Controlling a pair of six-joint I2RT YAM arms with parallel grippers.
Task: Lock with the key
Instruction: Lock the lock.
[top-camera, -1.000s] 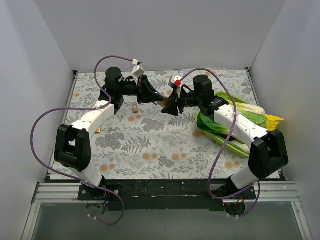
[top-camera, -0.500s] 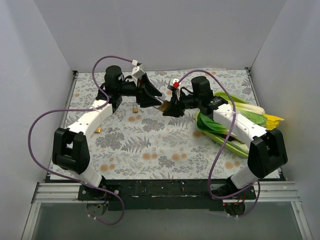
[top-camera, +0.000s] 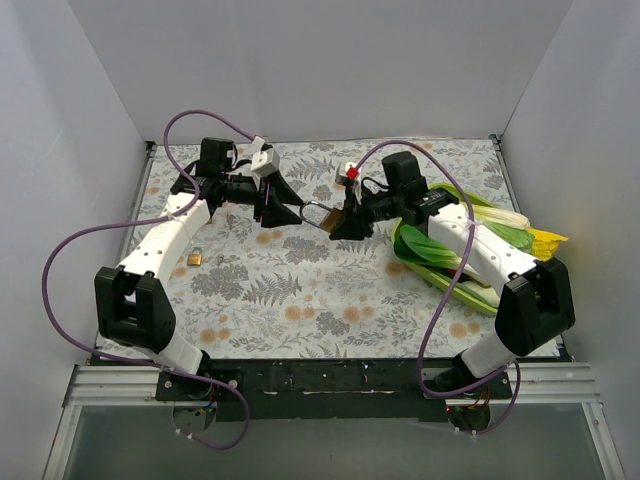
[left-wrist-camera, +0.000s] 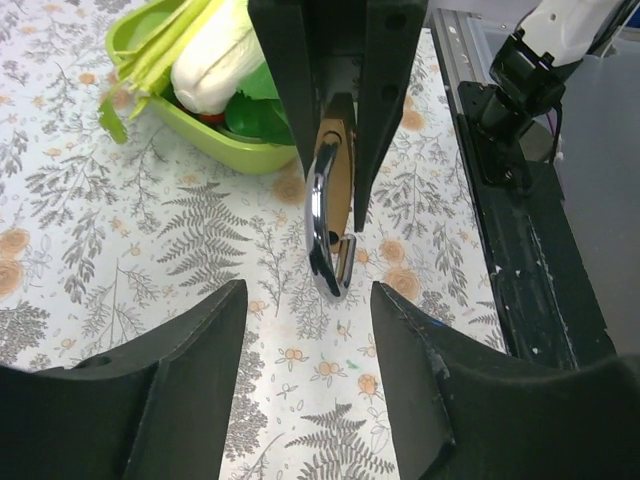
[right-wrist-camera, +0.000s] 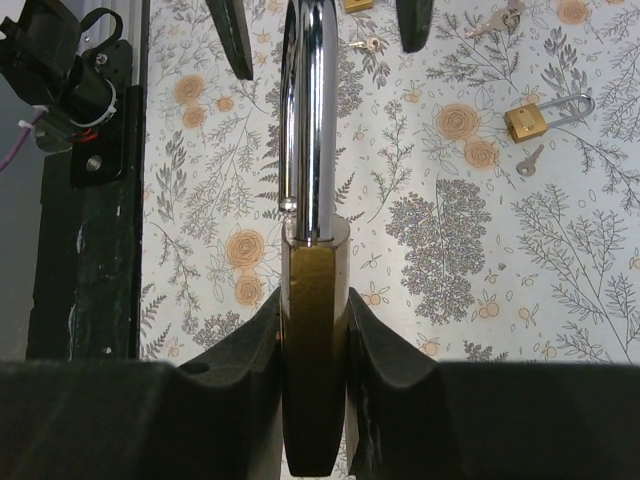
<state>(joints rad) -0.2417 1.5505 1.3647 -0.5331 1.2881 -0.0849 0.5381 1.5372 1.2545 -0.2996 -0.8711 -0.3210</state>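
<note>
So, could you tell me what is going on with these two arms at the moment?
The right gripper is clamped on the brass body of a padlock, holding it above the floral cloth with the shackle pointing at the left gripper. The left gripper faces it, fingers open and empty. Loose keys and a smaller padlock lie on that cloth.

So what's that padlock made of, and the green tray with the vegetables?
The padlock has a body that looks like brass: dull yellow-gold, matte. Its shackle seems to be polished or chromed steel, mirror-bright with sharp reflections. The green tray is probably plastic: even lime colour, smooth soft sheen.
</note>
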